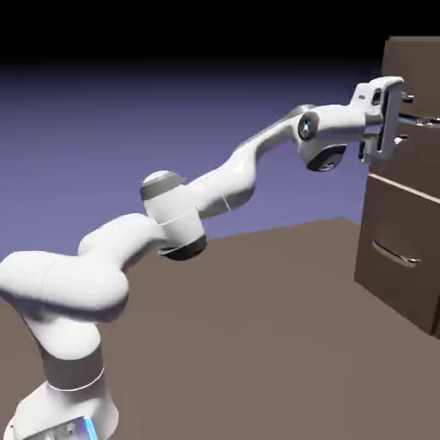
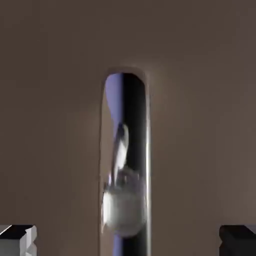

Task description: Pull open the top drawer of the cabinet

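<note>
Reaching the handle, with the pull not yet begun

We have the gripper level at the top drawer of the cabinet, jaws spread wide on either side of its silver handle and clamped on nothing; the drawer front looks flush, though the exterior view crops it, so closing and pulling remain. Below it the lower drawer sits shut, and the bare brown desk lies before a plain blue-violet backdrop.
</note>
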{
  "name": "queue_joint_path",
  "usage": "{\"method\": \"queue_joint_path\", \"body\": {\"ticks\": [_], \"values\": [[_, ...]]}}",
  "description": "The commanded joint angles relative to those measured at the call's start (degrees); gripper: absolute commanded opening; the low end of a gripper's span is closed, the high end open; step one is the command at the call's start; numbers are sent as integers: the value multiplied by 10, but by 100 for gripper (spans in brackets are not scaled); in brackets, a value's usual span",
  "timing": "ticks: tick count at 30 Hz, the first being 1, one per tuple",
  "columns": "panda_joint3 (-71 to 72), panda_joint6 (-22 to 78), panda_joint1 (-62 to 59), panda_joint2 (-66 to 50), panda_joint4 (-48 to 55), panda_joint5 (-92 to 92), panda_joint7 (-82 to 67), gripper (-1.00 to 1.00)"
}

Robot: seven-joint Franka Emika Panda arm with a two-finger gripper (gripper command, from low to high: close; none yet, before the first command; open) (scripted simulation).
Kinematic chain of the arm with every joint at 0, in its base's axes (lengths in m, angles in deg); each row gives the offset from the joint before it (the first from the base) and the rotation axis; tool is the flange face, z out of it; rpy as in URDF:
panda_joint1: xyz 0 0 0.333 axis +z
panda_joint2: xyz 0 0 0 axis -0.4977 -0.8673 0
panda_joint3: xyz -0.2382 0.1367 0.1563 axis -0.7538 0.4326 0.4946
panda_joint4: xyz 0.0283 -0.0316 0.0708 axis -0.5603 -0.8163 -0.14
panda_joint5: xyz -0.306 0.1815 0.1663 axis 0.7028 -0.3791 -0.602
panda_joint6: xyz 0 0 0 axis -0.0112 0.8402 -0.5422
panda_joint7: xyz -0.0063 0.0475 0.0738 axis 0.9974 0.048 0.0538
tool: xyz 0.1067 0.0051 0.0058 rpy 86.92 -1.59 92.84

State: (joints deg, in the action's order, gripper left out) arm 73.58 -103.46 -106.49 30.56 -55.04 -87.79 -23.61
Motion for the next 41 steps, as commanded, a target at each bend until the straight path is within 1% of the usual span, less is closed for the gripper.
{"method": "queue_joint_path", "body": {"ticks": [1,2,3,4,21,37,38,39,40,41], "values": [[-1,-7,-13,-2,21,4,9,0],[-2,-8,-15,-2,24,5,11,0],[-2,-8,-15,-2,24,5,11,-100],[-2,-8,-15,-2,24,5,11,-100],[0,114,202,48,-329,-51,-110,-100],[-23,212,438,99,-661,-12,-162,-100],[-24,213,442,100,-666,-10,-162,-100],[-24,213,442,100,-666,-10,-162,100],[-24,213,442,100,-666,-10,-162,100],[-27,215,462,100,-686,-2,-166,100]]}}
